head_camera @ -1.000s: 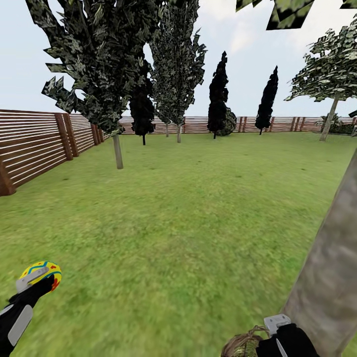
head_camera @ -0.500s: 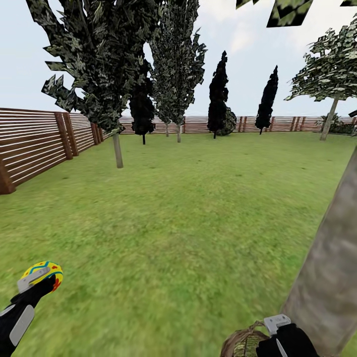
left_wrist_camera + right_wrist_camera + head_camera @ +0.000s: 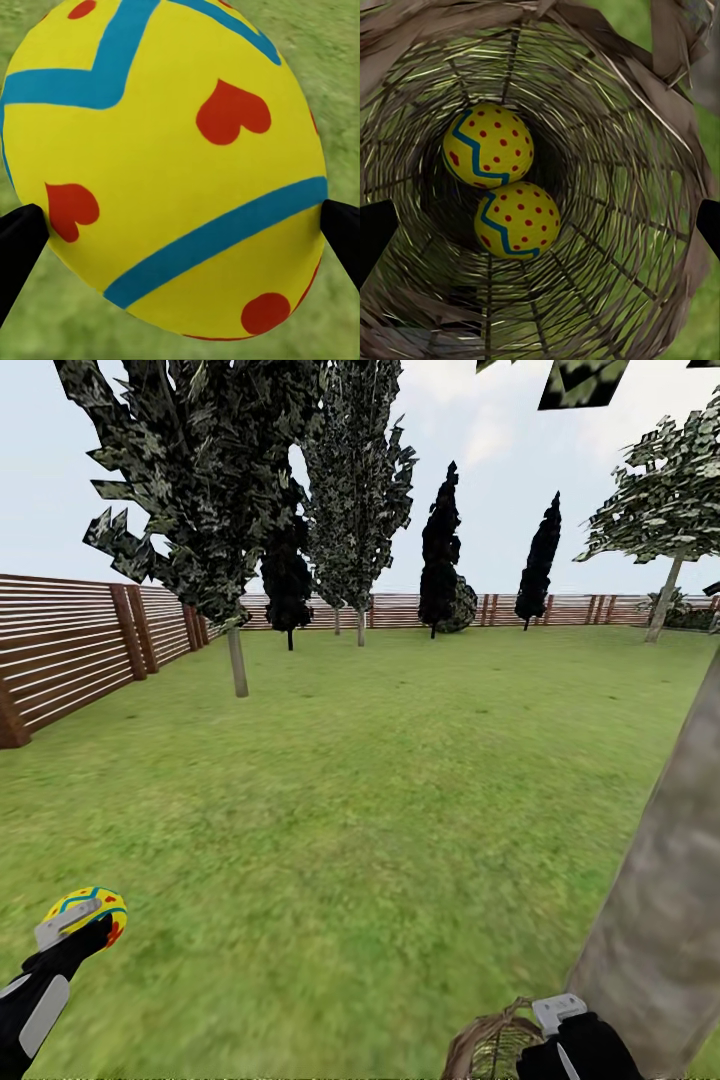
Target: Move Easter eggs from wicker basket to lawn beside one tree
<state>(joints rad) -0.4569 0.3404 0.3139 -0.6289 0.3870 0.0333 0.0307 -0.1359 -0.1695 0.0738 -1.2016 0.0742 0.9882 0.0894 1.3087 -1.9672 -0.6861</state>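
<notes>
In the head view the left gripper (image 3: 75,922) sits at the lower left of the frame, holding a yellow Easter egg (image 3: 88,909) above the lawn (image 3: 360,810); from here the egg is a small patch of yellow, blue and red. The left wrist view brings that egg (image 3: 161,169) close: blue bands, one with a zigzag, and red hearts on yellow, with the two dark fingertips (image 3: 19,240) pressed against its opposite sides, so the jaws are pinching it, with blurred grass behind. At the bottom edge of the head view, right of centre, the right gripper (image 3: 560,1020) meets the rim of the wicker basket (image 3: 490,1045), just beside the thick grey-brown trunk of the tree (image 3: 665,900) that slants up the right edge. Whether these jaws are spread or closed on the rim I cannot tell. The right wrist view looks straight into the basket (image 3: 607,112), whose inside the head view hardly shows: two more eggs (image 3: 487,146) lie touching at the woven bottom, yellow with red dots and a blue zigzag, centred between the dark fingertips at the frame's side edges. A brown slatted fence (image 3: 70,650) and dark trees stand far back.
</notes>
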